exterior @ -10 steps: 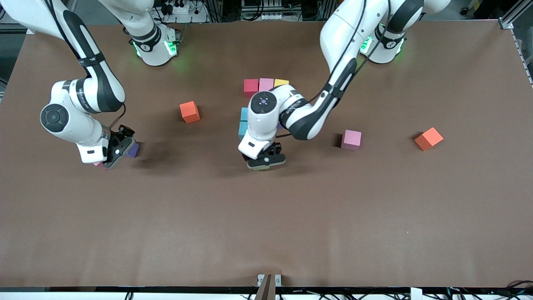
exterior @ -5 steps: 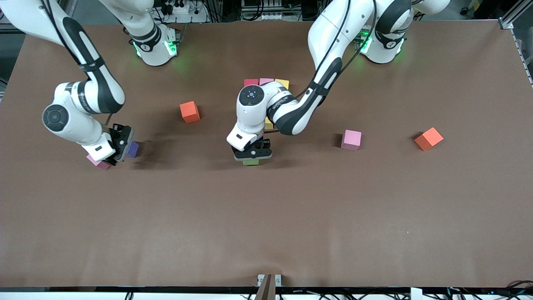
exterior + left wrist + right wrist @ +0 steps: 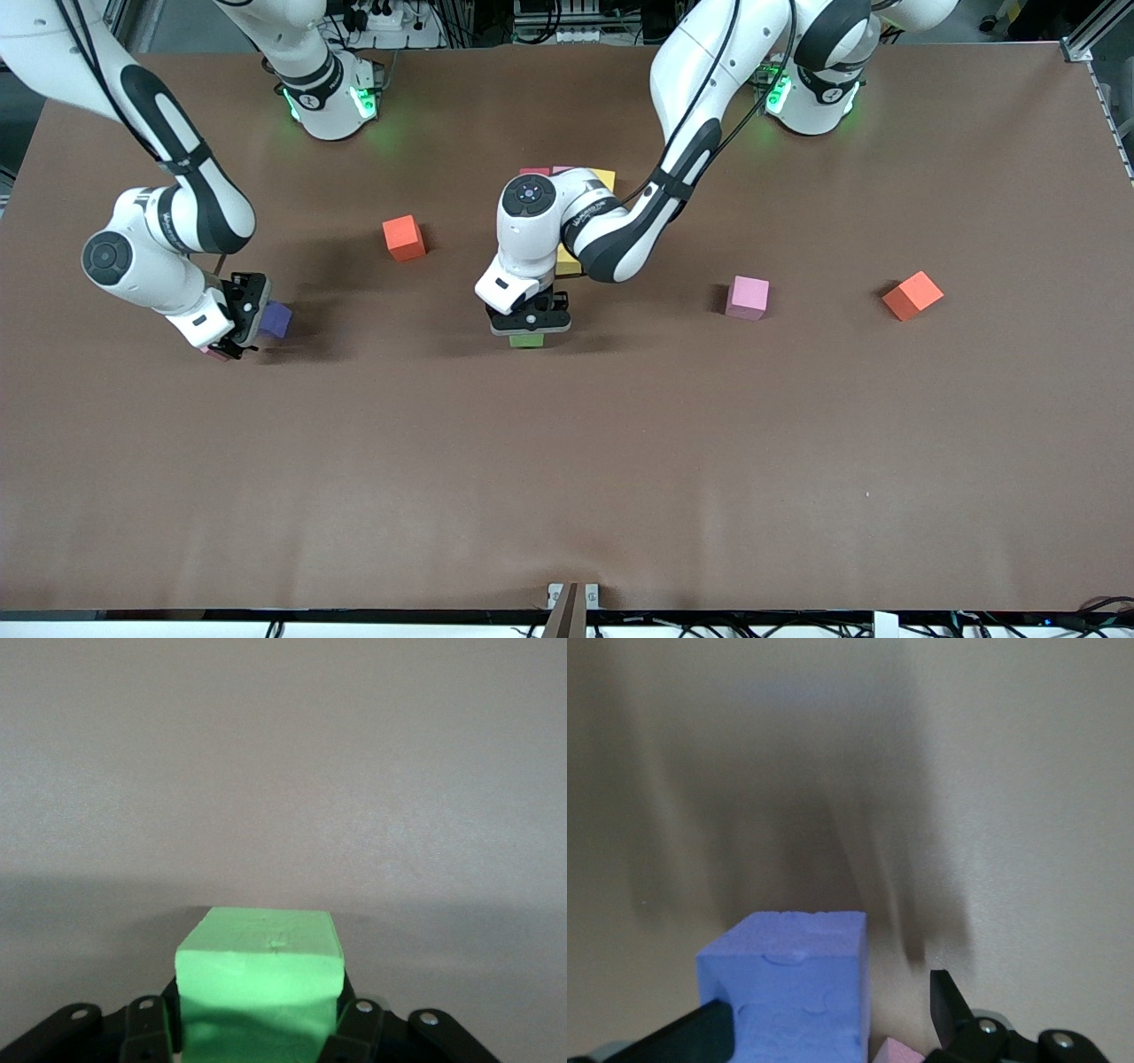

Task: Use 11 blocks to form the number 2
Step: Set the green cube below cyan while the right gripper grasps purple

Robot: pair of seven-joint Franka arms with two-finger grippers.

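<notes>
**Front view:** The left gripper [image 3: 529,323] is in the middle of the frame, clamped on the green block [image 3: 528,339]. A second ago it was lower in the frame. It has now slid up and a bit toward the right arm's end, closer to the blocks already set down. Most of those hide under the left arm. Only a red block [image 3: 534,170], a pink block [image 3: 563,168] and two yellow blocks [image 3: 605,177] peek out.

The right gripper [image 3: 235,323] has dropped down beside the purple block [image 3: 275,319]. One more pink block [image 3: 748,297] waits alone toward the left arm's end. The two orange cubes [image 3: 403,237] have not moved.

**Left wrist view:** The green block [image 3: 260,961] sits tight between the black fingers [image 3: 354,1028], and only bare table shows past it. I think green is about to be set into the number.

**Right wrist view:** The jaws are wide apart, with the purple block [image 3: 788,983] between them and not squeezed yet. I think purple gets picked up next.
</notes>
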